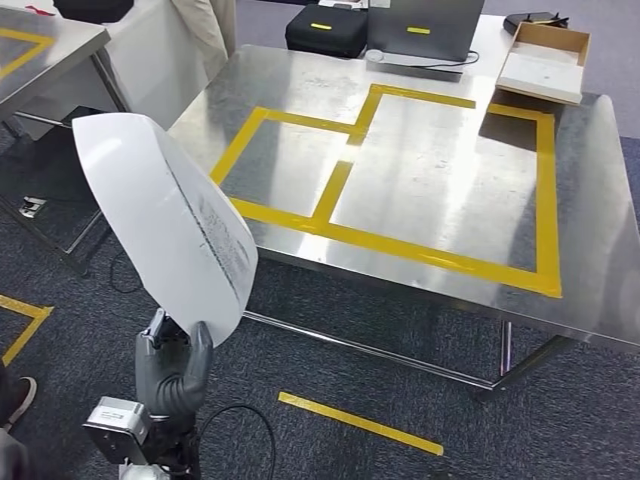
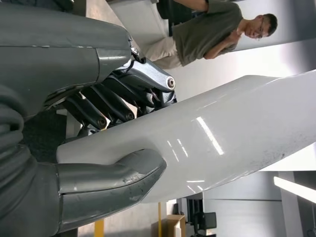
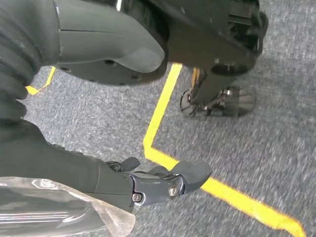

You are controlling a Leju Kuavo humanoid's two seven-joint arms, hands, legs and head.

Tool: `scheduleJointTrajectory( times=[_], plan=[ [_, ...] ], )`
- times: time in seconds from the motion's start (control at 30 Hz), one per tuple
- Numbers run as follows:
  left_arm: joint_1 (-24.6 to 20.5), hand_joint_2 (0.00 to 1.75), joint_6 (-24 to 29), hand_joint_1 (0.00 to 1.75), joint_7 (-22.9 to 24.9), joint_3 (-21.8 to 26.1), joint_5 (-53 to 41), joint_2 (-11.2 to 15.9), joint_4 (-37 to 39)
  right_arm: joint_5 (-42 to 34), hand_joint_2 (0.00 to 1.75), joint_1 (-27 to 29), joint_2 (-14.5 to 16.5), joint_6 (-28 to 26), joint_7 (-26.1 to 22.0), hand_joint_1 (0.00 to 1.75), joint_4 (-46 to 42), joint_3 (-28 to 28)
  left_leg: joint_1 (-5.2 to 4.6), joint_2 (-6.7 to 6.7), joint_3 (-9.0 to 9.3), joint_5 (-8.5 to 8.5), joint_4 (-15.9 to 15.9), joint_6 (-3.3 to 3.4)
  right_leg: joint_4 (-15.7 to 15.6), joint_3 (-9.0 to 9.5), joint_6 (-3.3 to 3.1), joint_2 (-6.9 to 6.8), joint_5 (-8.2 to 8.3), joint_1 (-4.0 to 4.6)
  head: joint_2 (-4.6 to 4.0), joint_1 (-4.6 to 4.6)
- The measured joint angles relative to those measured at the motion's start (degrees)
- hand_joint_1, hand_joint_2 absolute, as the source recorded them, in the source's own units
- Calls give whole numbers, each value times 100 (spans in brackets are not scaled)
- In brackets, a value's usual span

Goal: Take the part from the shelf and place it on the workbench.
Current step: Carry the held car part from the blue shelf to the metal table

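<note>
White curved part (image 1: 162, 220) is in the left hand (image 1: 172, 365), lower left of the head frame, held up above the carpet and short of the worktop (image 1: 604, 200); not touching it. Part is a glossy panel, broad end up toward the upper left, narrow end down in the grip, dark smudged streak running along its face. In the left wrist view the part (image 2: 209, 138) runs across the frame with the thick grey thumb (image 2: 111, 177) pressed on one face and the dark fingers (image 2: 111, 101) on the other face, so the hand (image 2: 93, 143) is clamped on it near its narrow end. Worktop is bare steel with yellow tape (image 1: 423, 245) marking out two rectangles, a smaller one left, a larger one right. At its far edge, top of frame: black case (image 1: 326, 30), grey laptop (image 1: 426, 28), open cardboard tray (image 1: 545, 62) at upper right. Second steel table (image 1: 38, 50) with yellow tape at upper left. Yellow tape strip (image 1: 361, 423) on the carpet in front of the worktop. Right hand (image 3: 160, 182) hangs over grey carpet with an L of yellow floor tape (image 3: 209, 187); fingers lie partly curled and close together, nothing held. A person (image 2: 209, 29) in a dark shirt is visible beyond the part in the left wrist view.
</note>
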Motion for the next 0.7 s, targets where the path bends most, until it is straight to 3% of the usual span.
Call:
scheduleJointTrajectory(
  times=[0.03, 0.07, 0.1, 0.17, 0.2, 0.27, 0.37, 0.43, 0.5, 0.53, 0.57, 0.6, 0.67, 0.7],
  plan=[
    [11, 175, -1, 175, 0, 1, 1, 1, 0, 2, 175, 4, 0, 0, 3, 0, -1, -1, 9, 0, -153, -40, 255, -13, 1, 19, -5, 2, -18, 1, 0, -1],
    [17, 175, -5, 175, 0, 1, 1, 2, -1, 4, 175, 8, 1, 1, 8, 0, 0, -1, 16, 0, -211, 42, 296, -17, 2, 44, -2, 7, -37, 2, 0, -1],
    [20, 175, -11, 175, 0, 2, 2, 2, -2, 7, 175, 12, 4, 1, 15, 0, 1, -1, 20, 0, -166, 230, 122, -12, 3, 75, 6, 15, -57, 1, 0, -1],
    [18, 175, -32, 175, 0, 6, 1, 3, -9, 11, 175, 13, 16, 2, 24, 0, 1, -1, 22, -1, 117, 682, -594, 22, 3, 127, 40, 28, -108, 6, 0, 0],
    [14, 175, -45, 175, 0, 10, 0, 3, -13, 13, 175, 7, 22, 2, 26, 0, 0, -1, 15, -3, 249, 794, -921, 46, 10, 141, 70, 35, -137, 15, 0, -1],
    [10, 175, -78, 175, -1, 22, 2, 7, -21, 14, 175, -4, 26, 4, 22, 0, 0, -1, -6, -8, 353, 795, -1190, 97, 8, 126, 140, 35, -170, 27, 1, 6],
    [11, 175, -107, 175, -2, 51, 10, 9, -33, 15, 175, -9, 26, 10, 14, 0, 0, -1, 0, -11, 384, 772, -1257, 193, 39, 122, 240, 26, -232, 15, 1, 19],
    [7, 175, -114, 175, -2, 68, 10, 7, -38, 15, 175, -15, 26, 11, 17, 0, -1, -1, 18, -1, 428, 763, -1293, 254, 454, -90, 283, 22, -449, 9, 1, 42],
    [10, 175, -116, 175, -2, 79, 11, 5, -39, 11, 175, -13, 26, 11, 39, 0, -1, -2, 10, 5, 444, 735, -1293, 294, 1241, -533, 305, 20, -748, 12, 1, 62],
    [14, 175, -117, 175, -2, 83, 11, 5, -39, 9, 175, -8, 26, 11, 55, 0, -1, -3, 5, 5, 455, 720, -1293, 306, 1551, -738, 312, 20, -809, 12, 1, 61],
    [16, 175, -118, 175, -2, 85, 11, 4, -39, 7, 175, -2, 26, 11, 70, 0, -1, -5, 3, 0, 475, 702, -1292, 312, 1665, -851, 313, 19, -755, 12, 0, 63],
    [18, 175, -120, 175, -2, 86, 11, 1, -39, 4, 175, 2, 26, 11, 82, 0, -1, -9, 2, -5, 506, 679, -1292, 313, 1544, -846, 309, 19, -584, 12, 0, 64],
    [18, 175, -125, 175, -2, 87, 10, -10, -40, 3, 175, 2, 26, 13, 93, 0, -1, -19, 2, -13, 590, 620, -1293, 292, 841, -581, 280, 11, -111, 13, 0, 67],
    [16, 175, -127, 175, -2, 87, 10, -17, -42, 2, 175, -2, 26, 16, 93, 0, -1, -22, -9, -14, 621, 584, -1284, 267, 478, -408, 258, 7, 33, 18, 0, 67]
  ],
)
